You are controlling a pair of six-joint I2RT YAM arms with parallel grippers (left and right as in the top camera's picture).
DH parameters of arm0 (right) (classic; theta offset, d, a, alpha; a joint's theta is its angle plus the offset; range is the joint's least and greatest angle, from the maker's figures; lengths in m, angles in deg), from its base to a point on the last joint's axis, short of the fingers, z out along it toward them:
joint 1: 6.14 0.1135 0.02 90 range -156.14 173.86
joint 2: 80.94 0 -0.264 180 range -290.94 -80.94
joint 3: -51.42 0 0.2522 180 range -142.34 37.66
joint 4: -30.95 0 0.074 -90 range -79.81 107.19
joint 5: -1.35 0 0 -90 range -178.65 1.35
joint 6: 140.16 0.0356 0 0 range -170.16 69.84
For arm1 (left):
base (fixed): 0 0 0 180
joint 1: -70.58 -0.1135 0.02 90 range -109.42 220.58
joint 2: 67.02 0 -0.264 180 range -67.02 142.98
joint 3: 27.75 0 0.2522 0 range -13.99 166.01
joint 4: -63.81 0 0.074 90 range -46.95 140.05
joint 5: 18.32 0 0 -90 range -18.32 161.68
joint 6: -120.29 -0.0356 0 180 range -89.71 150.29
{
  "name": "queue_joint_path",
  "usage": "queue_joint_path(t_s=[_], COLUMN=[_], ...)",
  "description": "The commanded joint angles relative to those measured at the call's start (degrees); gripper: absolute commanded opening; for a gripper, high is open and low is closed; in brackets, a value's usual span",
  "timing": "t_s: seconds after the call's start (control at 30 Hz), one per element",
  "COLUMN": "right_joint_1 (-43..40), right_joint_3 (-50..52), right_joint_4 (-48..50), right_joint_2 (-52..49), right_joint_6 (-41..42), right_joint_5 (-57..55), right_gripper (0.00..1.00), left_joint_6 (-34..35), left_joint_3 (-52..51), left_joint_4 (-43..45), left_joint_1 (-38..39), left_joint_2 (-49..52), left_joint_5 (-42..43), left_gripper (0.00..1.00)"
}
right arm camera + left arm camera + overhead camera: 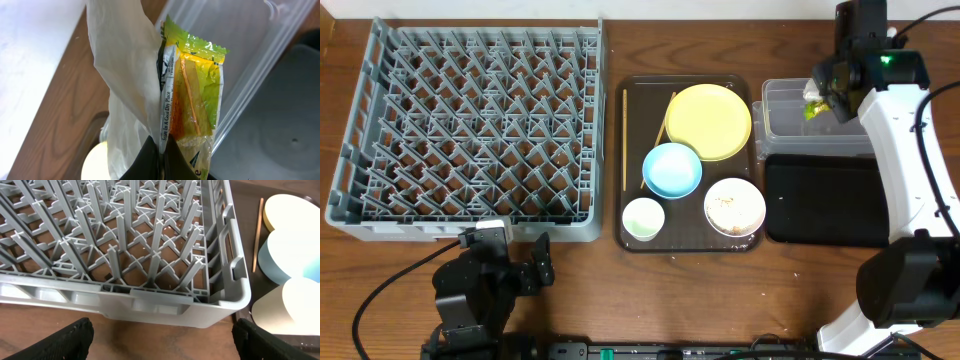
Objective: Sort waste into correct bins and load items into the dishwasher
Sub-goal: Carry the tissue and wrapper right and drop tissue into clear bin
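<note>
Over the clear tub [250, 40], sachet [197, 85] and napkin [125, 75].

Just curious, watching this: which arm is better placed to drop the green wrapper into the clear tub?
Right. The right tool grips the wrapper and napkin over the clear tub; the left tool is open and empty beside the dish rack, far away.

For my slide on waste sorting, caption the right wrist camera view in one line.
Right gripper pinches green-and-yellow sachet wrapper and white napkin together above the clear plastic tub.
</note>
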Motion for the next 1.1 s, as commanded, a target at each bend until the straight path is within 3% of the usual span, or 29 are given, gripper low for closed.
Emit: queue_joint_path(t_s=[0.0,0.3,0.83,0.9,1.0,1.07], right_joint_1=[-0.46,-0.46,-0.55,-0.55,-0.55,-0.55], right_joint_3=[2.6,8.68,13.7,13.86,13.86,13.86], right_joint_4=[0.79,6.43,7.43,7.28,7.32,7.78], right_joint_2=[-0.07,-0.07,-0.07,-0.07,-0.07,-0.07], right_joint_6=[4.72,4.85,5.53,5.49,5.14,3.87], right_joint_5=[-2.49,-2.49,-3.82,-4.07,-4.24,-4.24], right_gripper=[0.01,0.02,0.08,0.15,0.66,0.8], left_joint_6=[0.83,0.83,0.83,0.83,0.83,0.83], left_joint_3=[0.79,0.79,0.79,0.79,0.79,0.79], left_joint_4=[-0.02,-0.02,-0.02,-0.02,-0.02,-0.02], left_joint_1=[-0.09,-0.09,-0.09,-0.09,-0.09,-0.09], left_joint_2=[-0.11,-0.11,-0.11,-0.11,-0.11,-0.11], left_joint_5=[0.72,0.72,0.72,0.72,0.72,0.72], left_gripper=[0.9,0.9,0.9,0.91,0.9,0.91])
